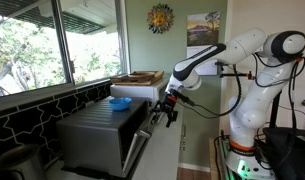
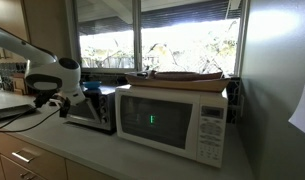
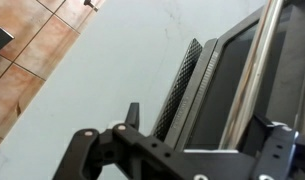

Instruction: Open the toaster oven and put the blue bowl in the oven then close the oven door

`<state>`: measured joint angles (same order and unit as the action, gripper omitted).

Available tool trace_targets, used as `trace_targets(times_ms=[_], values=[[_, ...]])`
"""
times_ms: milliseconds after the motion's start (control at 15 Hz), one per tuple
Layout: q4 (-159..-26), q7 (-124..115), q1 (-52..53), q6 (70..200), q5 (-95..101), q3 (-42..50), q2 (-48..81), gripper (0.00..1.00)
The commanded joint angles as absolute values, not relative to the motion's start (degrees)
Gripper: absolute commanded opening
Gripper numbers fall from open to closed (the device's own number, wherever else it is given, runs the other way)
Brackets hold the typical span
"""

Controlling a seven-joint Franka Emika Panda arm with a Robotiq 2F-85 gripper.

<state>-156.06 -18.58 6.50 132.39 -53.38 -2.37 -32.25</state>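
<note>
wrist view: the gripper (image 3: pixel 202 128), fingers spread apart, sits at the handle (image 3: pixel 254 70) of the oven door (image 3: pixel 217 85); it should close squarely on the bar, then swing down with the hinge.

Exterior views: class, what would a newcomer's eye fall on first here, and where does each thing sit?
The white robot arm stands out first, stretching in from the right of an exterior view with its gripper at the top front corner of the toaster oven. Next is the blue bowl, a bright spot on top of the oven. The windows behind the counter glow with daylight.
</note>
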Motion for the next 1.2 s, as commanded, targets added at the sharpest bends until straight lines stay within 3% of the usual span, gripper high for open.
trace_targets(times_ms=[0, 600, 1133], values=[[-158.19, -19.87, 3.62, 132.21, -59.89, -1.62, -32.0, 1.0], [-158.22, -10.32, 0.18, 132.46, -73.92, -0.73, -33.71, 1.0], [-157.09, -4.95, -1.87, 121.21, -67.57, -0.03, -28.65, 1.0]])
